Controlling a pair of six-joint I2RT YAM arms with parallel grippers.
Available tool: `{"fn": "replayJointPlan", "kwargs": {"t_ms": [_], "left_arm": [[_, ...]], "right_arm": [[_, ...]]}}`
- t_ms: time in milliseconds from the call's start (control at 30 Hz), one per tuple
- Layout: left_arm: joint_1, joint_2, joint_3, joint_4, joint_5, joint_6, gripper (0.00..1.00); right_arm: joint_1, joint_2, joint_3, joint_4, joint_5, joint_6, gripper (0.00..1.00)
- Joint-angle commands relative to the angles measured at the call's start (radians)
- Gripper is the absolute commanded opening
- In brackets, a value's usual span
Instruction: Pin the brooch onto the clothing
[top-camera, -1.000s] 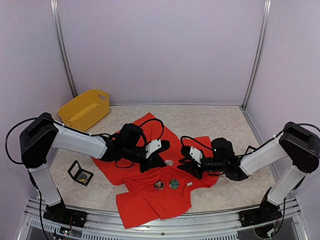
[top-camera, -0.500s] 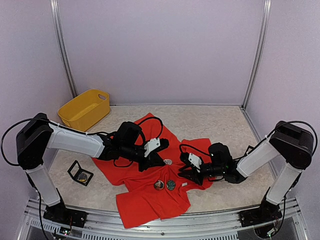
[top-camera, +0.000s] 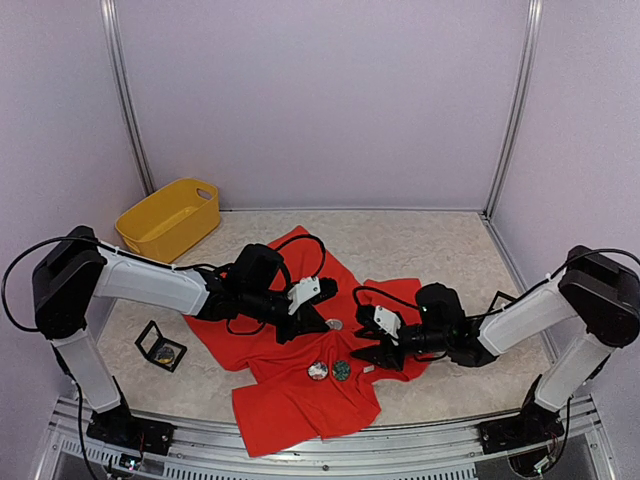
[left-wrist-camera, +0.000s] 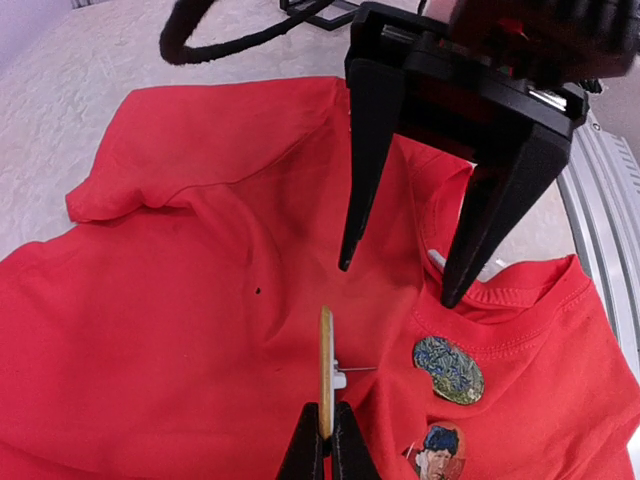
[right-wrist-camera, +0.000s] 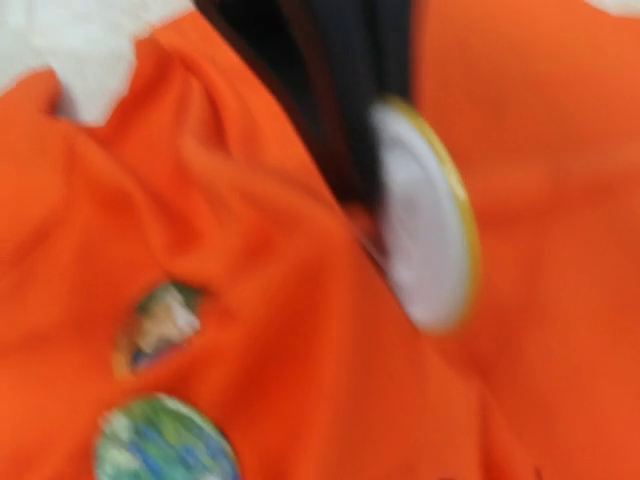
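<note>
While the red T-shirt is lying crumpled across the middle of the table with two round badges by its collar, the right gripper is hanging over that collar, at about four o'clock from the shirt's middle, fingers spread around nothing. Just beyond, the left gripper is pinching a gold-rimmed brooch edge-on above the cloth, and a yellow basket is sitting far off at ten o'clock.
</note>
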Motion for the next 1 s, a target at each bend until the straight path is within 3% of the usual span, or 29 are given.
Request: {"fn": "replayJointPlan", "kwargs": {"t_ms": [0, 167, 300, 367, 667, 967], "left_arm": [[-0.001, -0.018, 0.016, -0.007, 0.003, -0.009, 0.0], [-0.001, -0.029, 0.014, -0.016, 0.016, -0.01, 0.0], [0.001, -0.041, 0.013, -0.027, 0.043, -0.008, 0.0], [0.002, -0.051, 0.008, -0.027, 0.065, -0.008, 0.0], [-0.01, -0.051, 0.011, -0.019, 0.135, -0.026, 0.0], [-0.02, -0.052, 0.008, 0.006, 0.102, -0.033, 0.0]], "right_arm": [[0.038, -0.008, 0.027, 0.058, 0.021, 0.001, 0.46], [0.038, 0.079, 0.084, 0.084, 0.038, 0.013, 0.41], [0.037, 0.12, 0.109, 0.071, 0.107, 0.021, 0.1], [0.032, 0.13, 0.108, 0.057, 0.123, 0.026, 0.03], [0.018, 0.148, 0.135, 0.019, 0.124, 0.072, 0.0], [0.01, 0.138, 0.213, -0.052, 0.051, 0.079, 0.0]]}}
